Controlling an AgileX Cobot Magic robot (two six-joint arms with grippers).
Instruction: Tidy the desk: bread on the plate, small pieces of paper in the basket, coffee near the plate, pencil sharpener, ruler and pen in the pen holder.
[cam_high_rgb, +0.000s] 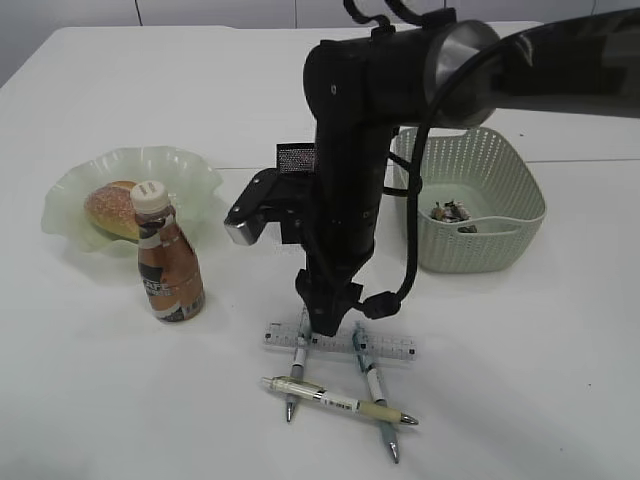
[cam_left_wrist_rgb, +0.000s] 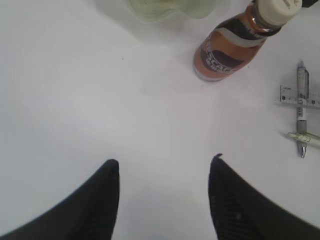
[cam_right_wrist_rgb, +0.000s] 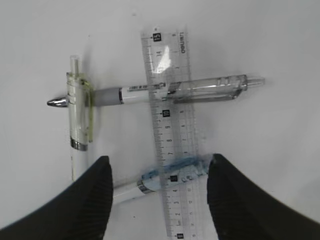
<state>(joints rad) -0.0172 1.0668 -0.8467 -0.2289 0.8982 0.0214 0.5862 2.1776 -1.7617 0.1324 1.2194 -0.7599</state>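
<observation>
- Ruler (cam_right_wrist_rgb: 171, 135): in the right wrist view we see a clear plastic strip with printed black numerals, lying flat on the white table (cam_high_rgb: 100, 400). Two pens lie under it and show through the plastic.
- Clear pen (cam_right_wrist_rgb: 175, 91): it crosses the ruler at right angles, with a grey grip and its metal tip pointing to 9 o'clock.
- Blue-tinted pen (cam_right_wrist_rgb: 172, 172): it lies slantwise under the ruler's lower half, between the right gripper's (cam_right_wrist_rgb: 159, 172) two dark fingers.
- Yellow-green pen (cam_right_wrist_rgb: 78, 112): it sits at 9 o'clock from the ruler, running from 12 to 6 o'clock across the clear pen's tip.
- In the exterior view the ruler and pens lie at 6 o'clock on the table, directly below the right arm.
- Right gripper jaws: we see them spread wide, straddling the ruler and blue-tinted pen and gripping nothing.
- Left gripper (cam_left_wrist_rgb: 165, 167) jaws: wide apart over bare table, with nothing between them.
- Plate (cam_high_rgb: 75, 195): a pale green dish with a wavy rim at 9 o'clock, holding a round bread roll (cam_high_rgb: 112, 208).
- Coffee bottle (cam_high_rgb: 166, 265): brown with a cream cap, upright just beside the plate.
- Basket (cam_high_rgb: 480, 235): pale green lattice at 3 o'clock, with small paper scraps (cam_high_rgb: 450, 212) on its floor.
</observation>
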